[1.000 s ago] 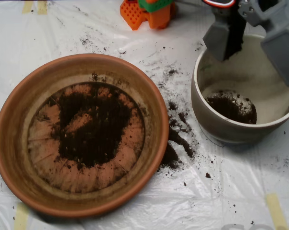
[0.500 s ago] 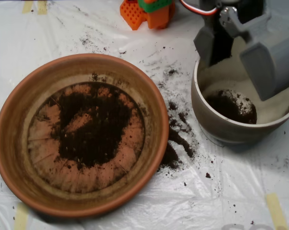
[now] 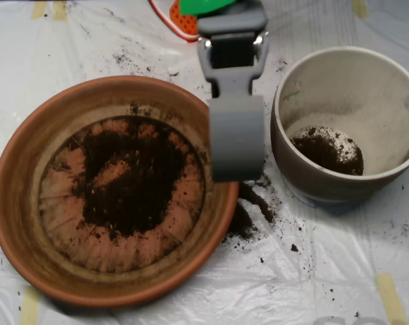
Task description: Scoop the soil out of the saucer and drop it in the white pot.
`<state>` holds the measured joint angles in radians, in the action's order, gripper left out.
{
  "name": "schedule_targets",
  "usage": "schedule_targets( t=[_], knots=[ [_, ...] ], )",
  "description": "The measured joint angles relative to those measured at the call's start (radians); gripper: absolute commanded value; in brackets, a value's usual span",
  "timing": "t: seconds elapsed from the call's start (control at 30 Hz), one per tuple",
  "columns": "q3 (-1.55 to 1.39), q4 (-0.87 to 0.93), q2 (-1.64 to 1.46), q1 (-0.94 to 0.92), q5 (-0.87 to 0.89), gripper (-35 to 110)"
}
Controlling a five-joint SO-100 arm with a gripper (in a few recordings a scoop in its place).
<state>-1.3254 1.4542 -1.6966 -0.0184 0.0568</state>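
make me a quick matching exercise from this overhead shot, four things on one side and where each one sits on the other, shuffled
Things:
1. large round terracotta-orange clay saucer
2. round off-white plant pot
3. grey clamshell scoop end effector
4. strip of spilled dark soil

Places:
A. on the white plastic sheet, between the two containers
B. right side of the picture, with a small clump of soil at its bottom
C. above the saucer's right rim
D. left side of the picture, with a dark patch of soil on its ridged base

Pairs: 1-D, 2-B, 3-C, 4-A
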Motion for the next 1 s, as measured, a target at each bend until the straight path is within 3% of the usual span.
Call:
schedule_targets(
  t=[0.47, 0.7, 1.0],
  knots=[
    [-0.500, -0.304, -0.038, -0.305, 0.081, 43],
    [-0.537, -0.414, 0.153, -0.327, 0.054, 49],
    [-0.537, -0.425, 0.244, -0.344, 0.028, 50]
  ],
)
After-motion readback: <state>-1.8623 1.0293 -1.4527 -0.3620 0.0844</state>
